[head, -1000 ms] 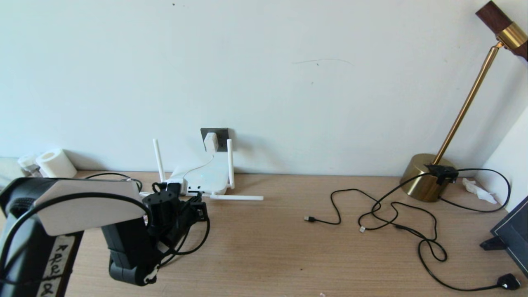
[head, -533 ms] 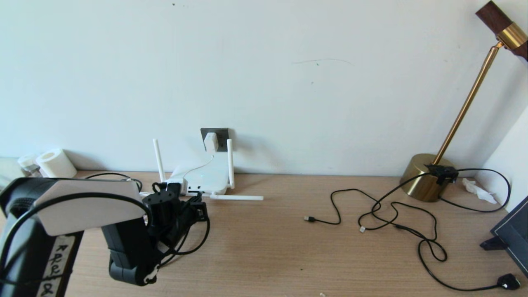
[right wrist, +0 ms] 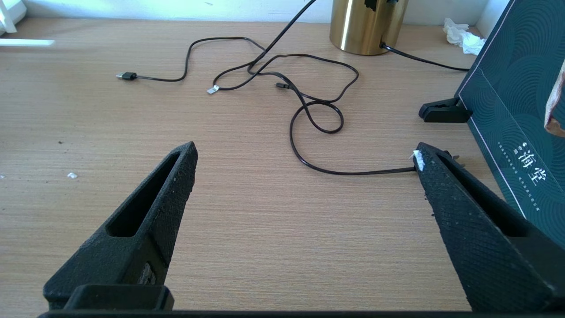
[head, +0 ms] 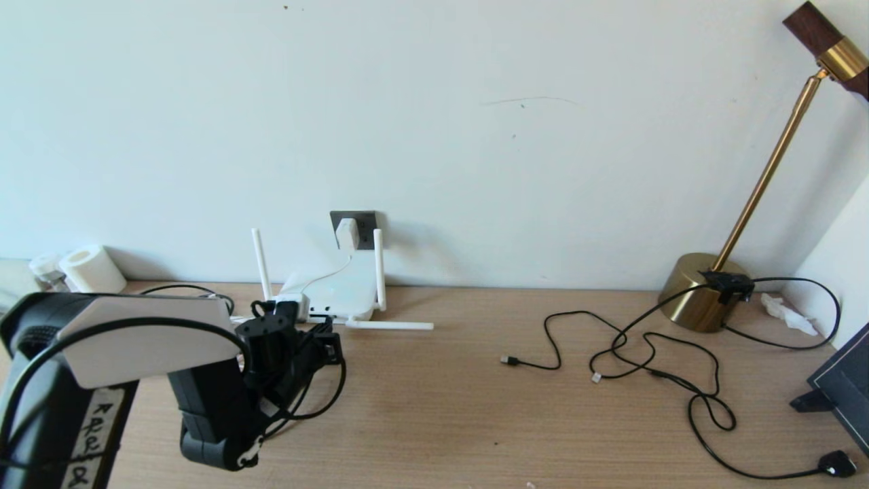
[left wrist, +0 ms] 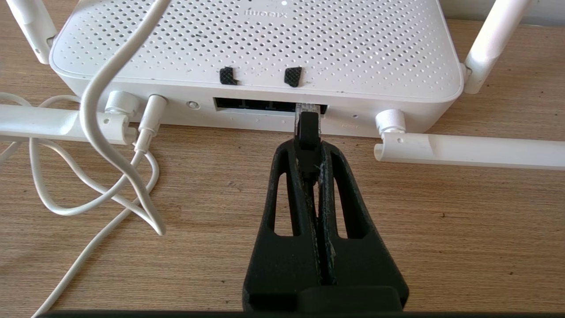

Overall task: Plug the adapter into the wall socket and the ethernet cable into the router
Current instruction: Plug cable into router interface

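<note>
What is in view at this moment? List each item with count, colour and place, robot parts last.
router: one, white, on the desk by the wall, four antennas.
adapter: one, white, seated in the wall socket.
wall socket: one, dark grey, on the wall above the router.
ethernet cable: one, black, clear tip at the router's port slot.
thin white cord: one, looped beside the router.
thin black cables: several, tangled on the desk's right.
lamp: one, brass, far right.
paper roll: one, white, far left.
dark board: one, right edge.
left gripper: shut on the ethernet cable.
right gripper: open, over bare desk.
</note>
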You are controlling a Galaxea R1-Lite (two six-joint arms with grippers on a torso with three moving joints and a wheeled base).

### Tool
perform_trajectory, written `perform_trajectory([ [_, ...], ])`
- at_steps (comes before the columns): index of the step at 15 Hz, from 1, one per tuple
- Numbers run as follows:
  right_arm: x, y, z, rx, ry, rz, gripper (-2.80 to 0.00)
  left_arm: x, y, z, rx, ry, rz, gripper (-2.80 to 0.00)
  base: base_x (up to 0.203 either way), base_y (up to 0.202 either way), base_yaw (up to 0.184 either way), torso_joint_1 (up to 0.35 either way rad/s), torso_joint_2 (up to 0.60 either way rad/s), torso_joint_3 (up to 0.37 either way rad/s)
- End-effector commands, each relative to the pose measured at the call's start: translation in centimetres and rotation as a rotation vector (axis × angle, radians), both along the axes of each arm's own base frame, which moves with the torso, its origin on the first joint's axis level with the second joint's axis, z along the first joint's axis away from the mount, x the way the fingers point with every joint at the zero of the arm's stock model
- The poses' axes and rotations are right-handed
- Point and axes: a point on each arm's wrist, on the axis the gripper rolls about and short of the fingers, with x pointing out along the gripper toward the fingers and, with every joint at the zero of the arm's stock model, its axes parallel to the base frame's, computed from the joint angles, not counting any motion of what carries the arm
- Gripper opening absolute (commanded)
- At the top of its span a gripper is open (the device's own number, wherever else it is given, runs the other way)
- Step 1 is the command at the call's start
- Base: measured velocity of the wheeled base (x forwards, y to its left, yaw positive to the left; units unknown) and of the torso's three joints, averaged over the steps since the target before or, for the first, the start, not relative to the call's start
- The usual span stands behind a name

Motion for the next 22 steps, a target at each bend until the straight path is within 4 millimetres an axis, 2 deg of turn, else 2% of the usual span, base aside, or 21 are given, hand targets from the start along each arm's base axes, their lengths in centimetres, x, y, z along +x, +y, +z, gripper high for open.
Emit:
perform_trajectory([
  [1, 0.01, 0.0, 0.0, 0.0, 0.002, 0.0, 0.0, 0.01, -0.02, 0.01, 0.0, -0.006, 0.001, -2.8, 0.0, 0.0, 0.0, 0.0, 0.0, 0.0],
  [22, 0.01, 0.0, 0.0, 0.0, 0.002, 0.0, 0.0, -0.09, -0.04, 0.34, -0.002, -0.012, 0.001, -2.8, 0.0, 0.0, 0.0, 0.0, 0.0, 0.0],
])
